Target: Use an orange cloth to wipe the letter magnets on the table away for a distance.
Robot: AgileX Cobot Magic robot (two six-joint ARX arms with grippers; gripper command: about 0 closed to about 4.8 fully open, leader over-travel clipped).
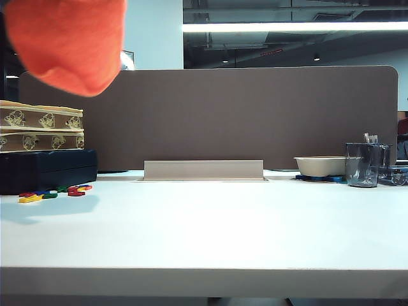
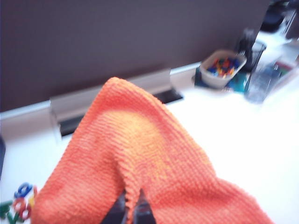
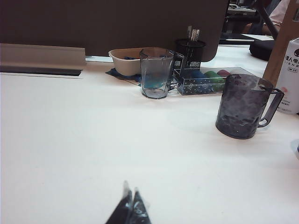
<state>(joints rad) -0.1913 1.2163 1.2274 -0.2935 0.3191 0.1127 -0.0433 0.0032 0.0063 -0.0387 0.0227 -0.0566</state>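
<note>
Left claw [image 2: 131, 212] clamped on fluffy orange cloth [image 2: 135, 158], raised high over small coloured plastic letter magnets [image 1: 54, 192] at left of pale counter [image 1: 210, 229]; right claw [image 3: 129, 210] closed, low above counter

text: white carton [image 3: 290, 74], far side of table | few dark chars, too small to read | stacked boxes [image 1: 39, 127]: printed figures only, no legible wording | nothing else legible

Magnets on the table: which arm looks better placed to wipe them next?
Left. Its pincer is shut on the cloth, hanging above the magnets on the table's left side. The right pincer is shut, empty, near the cups.
</note>
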